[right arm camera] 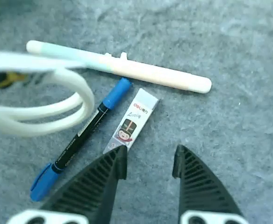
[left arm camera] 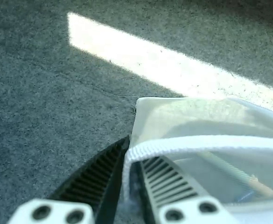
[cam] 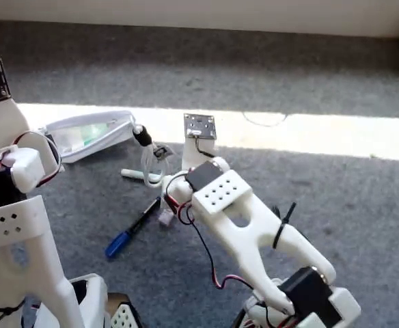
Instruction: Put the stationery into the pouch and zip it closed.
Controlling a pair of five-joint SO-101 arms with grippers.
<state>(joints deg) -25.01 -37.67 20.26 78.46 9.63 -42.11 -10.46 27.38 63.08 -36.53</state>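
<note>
A translucent pouch (cam: 90,133) lies on the grey carpet at the back left, with something green inside. My left gripper (left arm camera: 132,173) is shut on the webbing edge of the pouch (left arm camera: 197,121) at its left end. A white pen (right arm camera: 122,67), a blue-capped black marker (right arm camera: 80,139) and a small eraser (right arm camera: 132,120) lie together mid-carpet. In the high view the marker (cam: 132,229) and the eraser (cam: 167,217) sit just left of the right arm (cam: 220,195). My right gripper (right arm camera: 149,158) hovers open just short of the eraser, with nothing between its fingers.
White looped handles (right arm camera: 47,102) lie across the white pen beside the marker; in the high view these handles (cam: 148,164) are right of the pouch's mouth. A sunlit strip (cam: 309,133) crosses the carpet behind. The left arm's base (cam: 22,260) stands at the front left.
</note>
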